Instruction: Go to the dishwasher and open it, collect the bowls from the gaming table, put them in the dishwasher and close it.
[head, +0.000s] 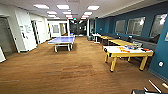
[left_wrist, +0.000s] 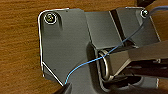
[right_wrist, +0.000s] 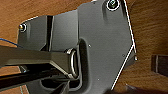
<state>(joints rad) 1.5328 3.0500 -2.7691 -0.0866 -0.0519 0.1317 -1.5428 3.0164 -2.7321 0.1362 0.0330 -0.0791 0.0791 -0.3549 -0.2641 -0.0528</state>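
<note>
The gaming table (head: 117, 53), with a glossy white top, a yellow edge and yellow legs, stands to the right, by the blue wall. Small orange, red and blue shapes (head: 131, 47) lie on its far half. They are too blurred for me to tell bowls from boxes. The dishwasher is out of view. Both wrist views look down past the robot's dark plate (left_wrist: 67, 47) (right_wrist: 100, 45) onto brown wood-look floor.
A blue table-tennis table (head: 62, 40) stands mid-room on the brown floor. More yellow tables (head: 117, 42) run along the blue wall with windows behind the gaming table. White walls and doorways line the left side. A dark surface with small light items on it shows at the lower right.
</note>
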